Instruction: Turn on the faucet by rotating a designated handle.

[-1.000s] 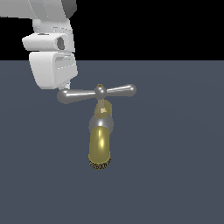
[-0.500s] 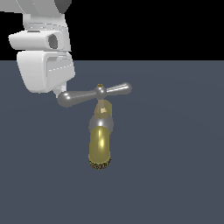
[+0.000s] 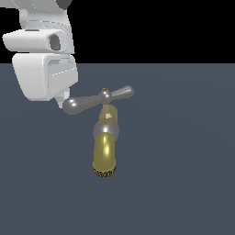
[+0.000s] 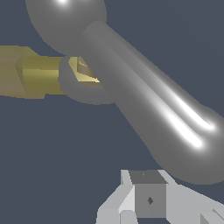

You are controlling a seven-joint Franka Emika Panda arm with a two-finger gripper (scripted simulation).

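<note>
The faucet (image 3: 104, 153) stands on the dark grey floor, its gold spout pointing down toward the camera in the exterior view. The silver handle (image 3: 98, 99) sits across its top, tilted, with the arm on the exterior view's left lower and nearer. My gripper (image 3: 61, 101) is at the rounded end of that arm, mostly hidden behind its own white hand (image 3: 46, 75). In the wrist view the handle arm (image 4: 144, 100) fills the frame. The fingertips (image 4: 148, 199) sit close together right beside its round end, holding nothing. The brass stem (image 4: 39, 74) shows behind.
The flat dark grey floor (image 3: 183, 160) spreads all around the faucet. The white arm link (image 3: 41, 27) rises above the hand at the exterior view's upper left.
The hand has moved nearer the camera and grown larger. The handle has rotated: its arm on the exterior view's left swung lower and nearer, the other arm rose.
</note>
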